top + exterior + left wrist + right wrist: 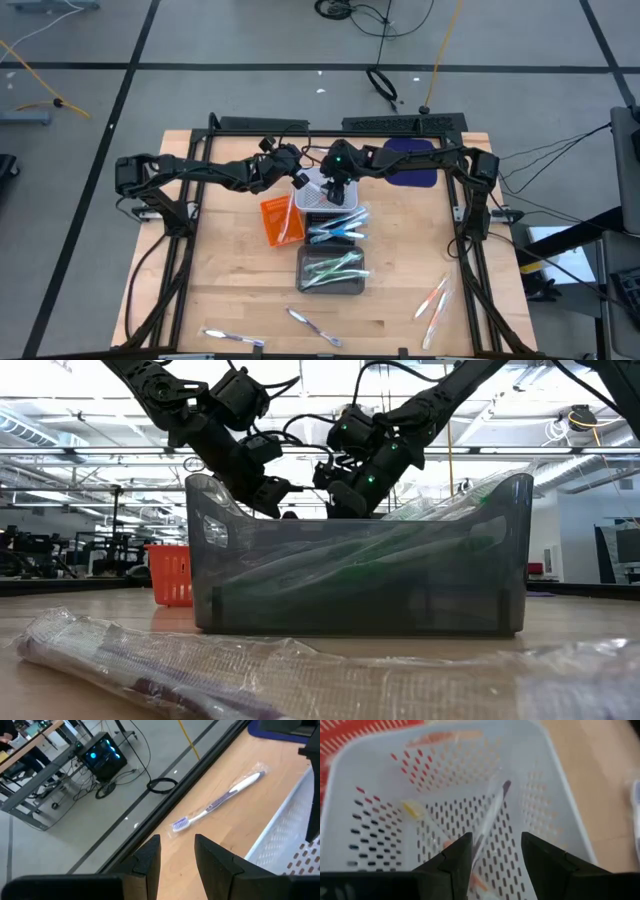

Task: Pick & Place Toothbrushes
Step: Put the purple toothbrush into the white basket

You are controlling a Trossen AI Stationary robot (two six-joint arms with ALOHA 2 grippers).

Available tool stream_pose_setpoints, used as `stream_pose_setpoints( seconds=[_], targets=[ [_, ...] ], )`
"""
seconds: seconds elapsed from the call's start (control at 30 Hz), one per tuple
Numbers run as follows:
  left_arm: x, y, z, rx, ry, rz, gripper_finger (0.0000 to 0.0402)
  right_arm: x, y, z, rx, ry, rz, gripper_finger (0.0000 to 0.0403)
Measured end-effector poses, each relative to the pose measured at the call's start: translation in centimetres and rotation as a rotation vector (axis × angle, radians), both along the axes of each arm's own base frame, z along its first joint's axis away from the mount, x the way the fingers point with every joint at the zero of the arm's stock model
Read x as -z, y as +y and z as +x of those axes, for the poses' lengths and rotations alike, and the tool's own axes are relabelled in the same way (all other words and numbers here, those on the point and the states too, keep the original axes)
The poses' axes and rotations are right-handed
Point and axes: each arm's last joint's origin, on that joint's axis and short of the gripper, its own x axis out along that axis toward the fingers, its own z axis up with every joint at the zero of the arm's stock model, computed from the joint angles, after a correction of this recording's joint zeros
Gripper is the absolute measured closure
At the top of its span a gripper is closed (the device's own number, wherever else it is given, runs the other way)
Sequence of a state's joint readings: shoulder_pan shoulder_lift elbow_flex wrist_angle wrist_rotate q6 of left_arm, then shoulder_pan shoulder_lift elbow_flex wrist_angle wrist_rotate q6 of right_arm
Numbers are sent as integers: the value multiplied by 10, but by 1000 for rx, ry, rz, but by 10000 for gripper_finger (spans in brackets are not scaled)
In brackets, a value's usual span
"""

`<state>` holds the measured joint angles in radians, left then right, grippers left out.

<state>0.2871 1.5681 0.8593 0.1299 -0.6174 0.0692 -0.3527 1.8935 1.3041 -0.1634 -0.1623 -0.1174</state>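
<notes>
Placing step: right claw (492, 852) hangs open over white basket (560, 815) (brushes inside); left claw (177, 855), open, must next descend on wrapped toothbrush (220, 800) lying on tabletop (210, 840).

Wrapped toothbrush (220, 802) on table (200, 845) (purple handle), end effector (177, 855) parted, empty

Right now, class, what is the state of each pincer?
Left pincer: open, empty, beside the white basket.
Right pincer: open, empty, above the same basket.
</notes>
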Motion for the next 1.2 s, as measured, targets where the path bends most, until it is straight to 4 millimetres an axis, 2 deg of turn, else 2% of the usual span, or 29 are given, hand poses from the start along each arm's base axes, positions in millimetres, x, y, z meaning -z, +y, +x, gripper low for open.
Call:
stream_pose_setpoints(
  seconds=[1.2],
  targets=[
    [2, 2, -2, -25, 13, -7, 282, -1, 0, 0, -4, -6, -10, 243]
  ],
)
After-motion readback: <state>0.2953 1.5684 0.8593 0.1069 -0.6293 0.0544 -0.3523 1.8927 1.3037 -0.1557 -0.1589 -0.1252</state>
